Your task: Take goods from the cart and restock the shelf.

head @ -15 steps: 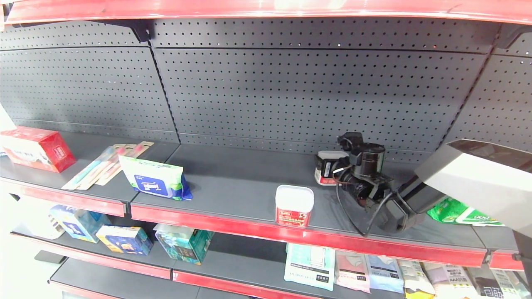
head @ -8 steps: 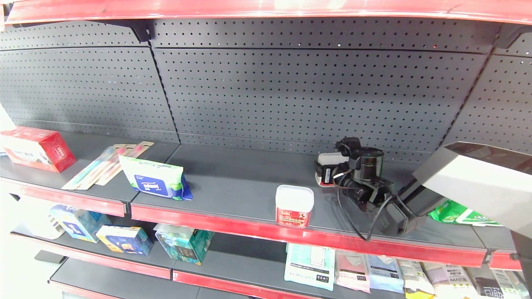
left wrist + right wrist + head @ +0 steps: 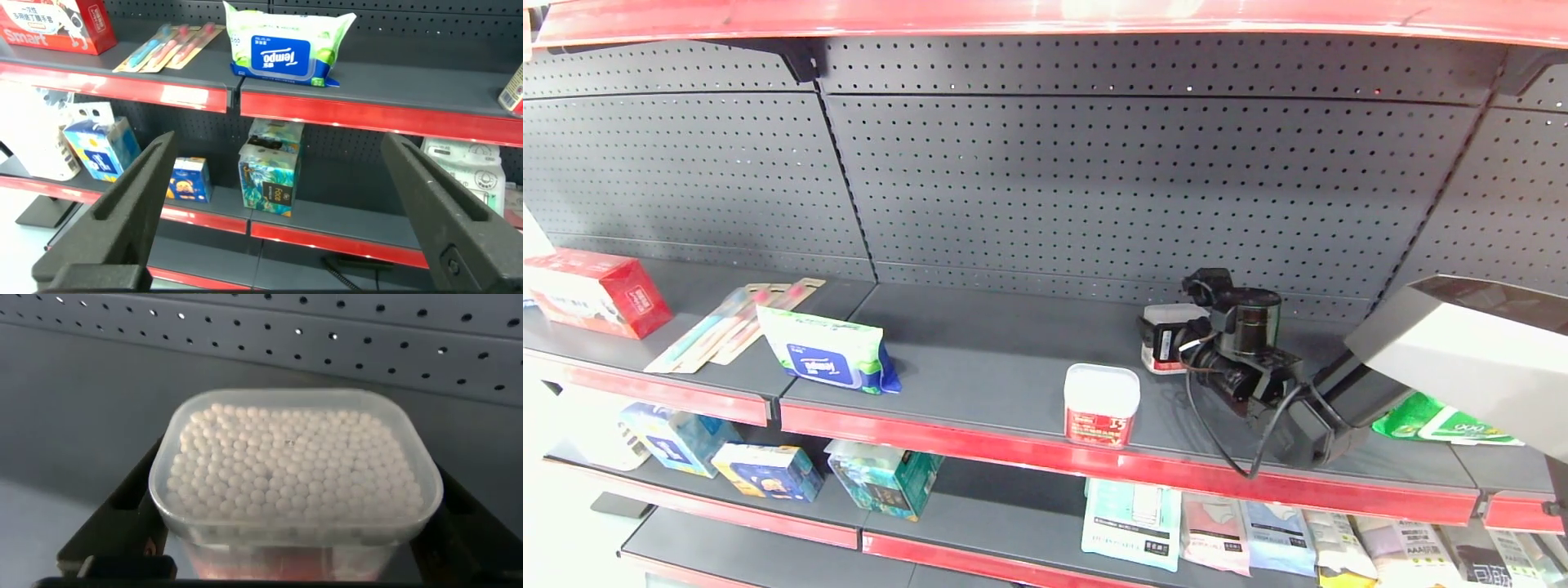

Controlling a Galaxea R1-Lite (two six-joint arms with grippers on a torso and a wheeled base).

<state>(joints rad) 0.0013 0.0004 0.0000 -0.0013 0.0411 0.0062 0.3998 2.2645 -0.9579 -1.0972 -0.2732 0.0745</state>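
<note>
Two tubs of cotton buds on the middle shelf [image 3: 980,359], both see-through with a red label low down. Front tub [image 3: 1101,404] standing alone, close to the red front edge; held tub [image 3: 1172,337] farther back and a bit to the right, near the back wall. Right pincer [image 3: 1176,339] clamped on the held tub, one black finger on each side. Cannot tell if this tub sits on the shelf or hangs just above it. Left pincer [image 3: 278,204] wide apart, holding nothing, pointed at the shelves.

Also on the middle shelf: one red box [image 3: 596,292] far left; some flat toothbrush packs [image 3: 735,322] lying side by side, too close together to count; one pack of wet wipes [image 3: 829,351] leaning just beside them; one green pack [image 3: 1437,420] far right.

Dark grey shelves with red strips along the front; grey back wall [image 3: 1094,180] full of little holes; another red shelf edge up top.

On the shelf below: three small boxes [image 3: 768,472] on the left; a row of flat packs [image 3: 1135,523] on the right.

Held tub packed tight with white cotton bud tips, right up to the top.
</note>
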